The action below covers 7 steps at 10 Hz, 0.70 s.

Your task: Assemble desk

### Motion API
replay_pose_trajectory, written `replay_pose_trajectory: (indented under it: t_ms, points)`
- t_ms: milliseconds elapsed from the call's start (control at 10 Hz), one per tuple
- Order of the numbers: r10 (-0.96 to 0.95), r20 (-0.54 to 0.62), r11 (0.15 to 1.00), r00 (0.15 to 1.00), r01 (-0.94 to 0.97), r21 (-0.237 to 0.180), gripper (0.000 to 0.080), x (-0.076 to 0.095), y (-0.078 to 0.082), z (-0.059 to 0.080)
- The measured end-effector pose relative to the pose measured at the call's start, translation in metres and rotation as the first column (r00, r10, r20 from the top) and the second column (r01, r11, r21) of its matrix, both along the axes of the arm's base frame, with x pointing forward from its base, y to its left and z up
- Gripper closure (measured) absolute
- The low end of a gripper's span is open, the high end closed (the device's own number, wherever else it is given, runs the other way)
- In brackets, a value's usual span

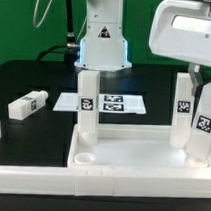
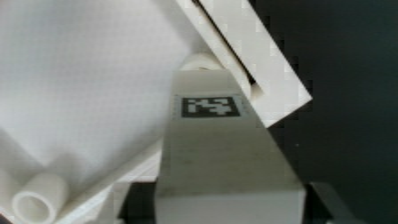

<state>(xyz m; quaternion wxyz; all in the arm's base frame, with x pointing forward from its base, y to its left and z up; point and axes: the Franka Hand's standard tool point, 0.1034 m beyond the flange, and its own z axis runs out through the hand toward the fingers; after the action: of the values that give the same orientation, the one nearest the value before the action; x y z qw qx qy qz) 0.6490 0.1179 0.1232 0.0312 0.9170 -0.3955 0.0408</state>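
Note:
The white desk tabletop (image 1: 126,145) lies near the front with its round corner sockets up; one open socket (image 1: 84,150) shows at its near left corner. Two tagged white legs stand upright in it, one on the exterior view's left (image 1: 87,103) and one at the far right (image 1: 181,112). My gripper (image 1: 202,87) is shut on a third tagged leg (image 1: 203,127), held upright over the tabletop's near right corner. In the wrist view this leg (image 2: 214,150) fills the space between my dark fingers (image 2: 146,200), beside the tabletop (image 2: 80,120) and a socket (image 2: 36,205).
A fourth loose leg (image 1: 25,105) lies on the black table at the exterior view's left. The marker board (image 1: 119,102) lies behind the tabletop. The robot base (image 1: 102,43) stands at the back. White border bars (image 1: 30,178) run along the front.

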Motion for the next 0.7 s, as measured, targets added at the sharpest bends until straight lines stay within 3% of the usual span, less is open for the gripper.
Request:
replay_pose_trajectory:
  t_ms: [300, 700]
  points:
    - [-0.348, 0.050, 0.936, 0.936, 0.344, 0.080, 0.0511, -0.005, -0.008, 0.000]
    - [-0.684, 0.073, 0.725, 0.726, 0.664, 0.183, 0.0509, -0.013, -0.001, -0.001]
